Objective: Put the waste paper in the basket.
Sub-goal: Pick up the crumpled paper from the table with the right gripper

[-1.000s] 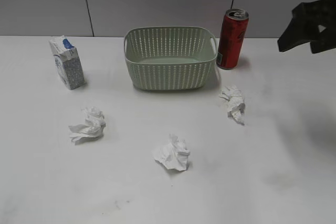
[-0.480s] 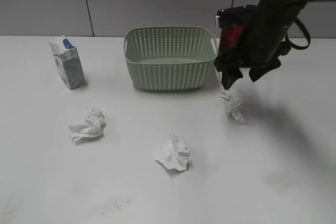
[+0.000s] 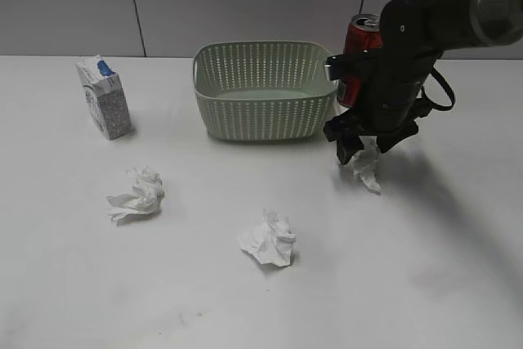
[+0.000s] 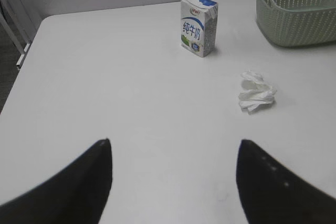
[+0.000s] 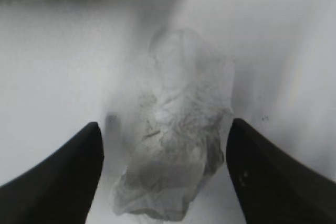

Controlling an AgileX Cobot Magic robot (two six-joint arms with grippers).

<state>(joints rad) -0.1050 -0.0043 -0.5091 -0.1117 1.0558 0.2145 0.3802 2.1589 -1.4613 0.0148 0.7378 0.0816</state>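
**No paper in the basket yet; right tool straddling the first wad**

Nothing deposited so far, judging by the scene. Pale green basket (image 3: 263, 87) at the back of the white worktop (image 3: 458, 267), apparently empty. All three wads of waste paper on the worktop, well apart from one another: left wad (image 3: 137, 194), middle wad (image 3: 268, 239), right wad (image 3: 367, 166).

Right tool (image 3: 363, 144) low over the right wad, fingers spread wide to either side of it, gripping nothing; contact with the paper impossible to confirm. In the right wrist view, wad (image 5: 176, 129) centred in the gap, elongated, long axis running roughly lengthwise between the fingers, across the closing direction.

Left tool (image 4: 173, 182) wide open, empty, above bare worktop. Ahead of it, the left wad and a milk carton (image 4: 199, 25).

Red can (image 3: 360, 59) partly hidden behind the right arm, just beside the basket.

Remaining: grasp, lift and drop for each of the three wads.
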